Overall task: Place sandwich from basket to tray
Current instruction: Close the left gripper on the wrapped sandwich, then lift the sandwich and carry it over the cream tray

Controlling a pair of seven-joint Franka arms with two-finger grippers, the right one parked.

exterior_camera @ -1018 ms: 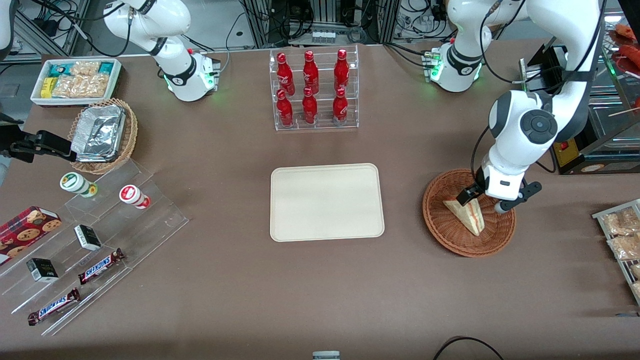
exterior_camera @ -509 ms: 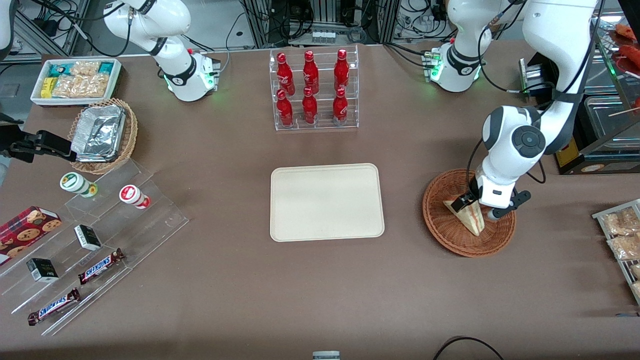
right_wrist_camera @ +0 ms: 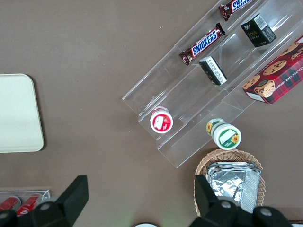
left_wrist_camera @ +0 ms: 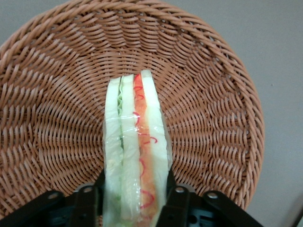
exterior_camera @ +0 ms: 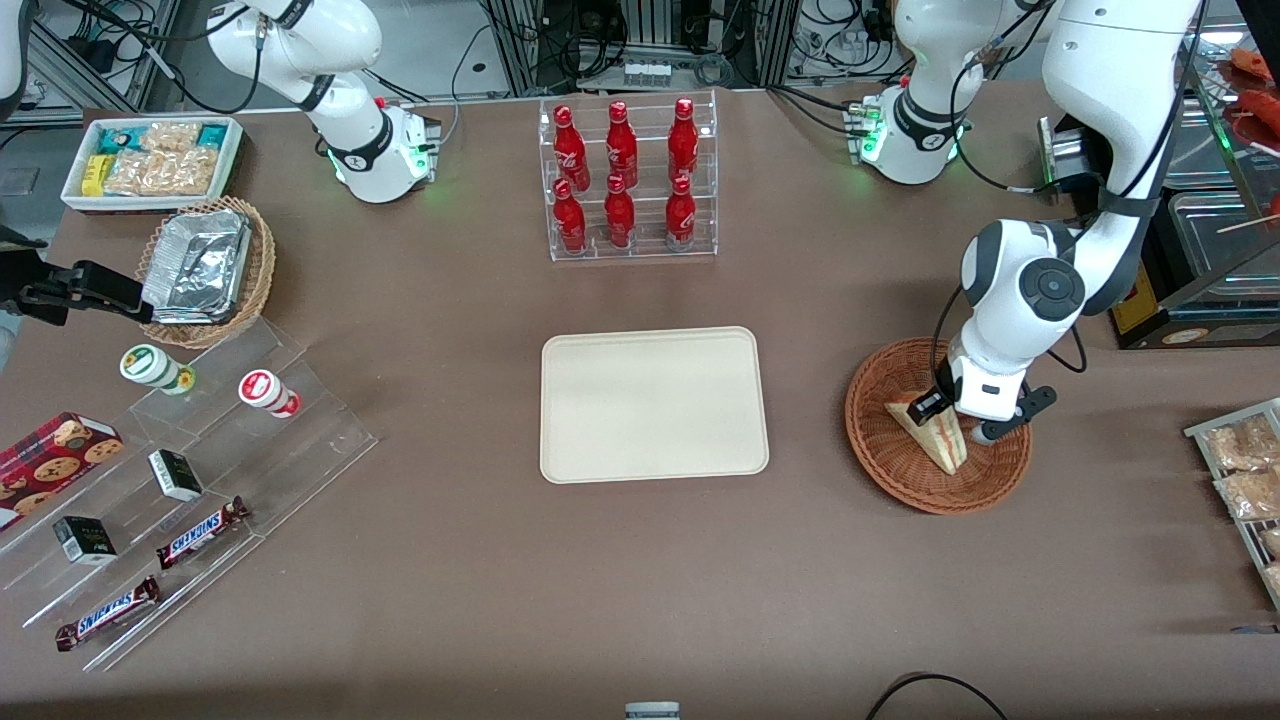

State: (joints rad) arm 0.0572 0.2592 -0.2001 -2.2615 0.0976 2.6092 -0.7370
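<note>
The sandwich point(exterior_camera: 938, 437), a wrapped white-bread wedge with green and red-orange filling point(left_wrist_camera: 136, 142), lies in the round reddish-brown basket point(exterior_camera: 880, 440) toward the working arm's end of the table. My gripper point(exterior_camera: 955, 418) is down inside the basket point(left_wrist_camera: 57, 94), open, with one finger on each side of the sandwich's wide end. Both black fingers point(left_wrist_camera: 176, 198) sit close against the wrap. The cream-beige tray point(exterior_camera: 655, 405) lies flat at the table's middle with nothing on it; its corner also shows in the right wrist view point(right_wrist_camera: 19, 113).
A clear rack of red bottles point(exterior_camera: 628, 180) stands farther from the front camera than the tray. Bagged snacks on a rack point(exterior_camera: 1240, 470) lie beside the basket at the table's edge. A dark machine point(exterior_camera: 1180, 290) stands close to the working arm.
The working arm has lowered, bringing the gripper down into the basket until its fingers straddle the sandwich. The sandwich and basket have not moved.
</note>
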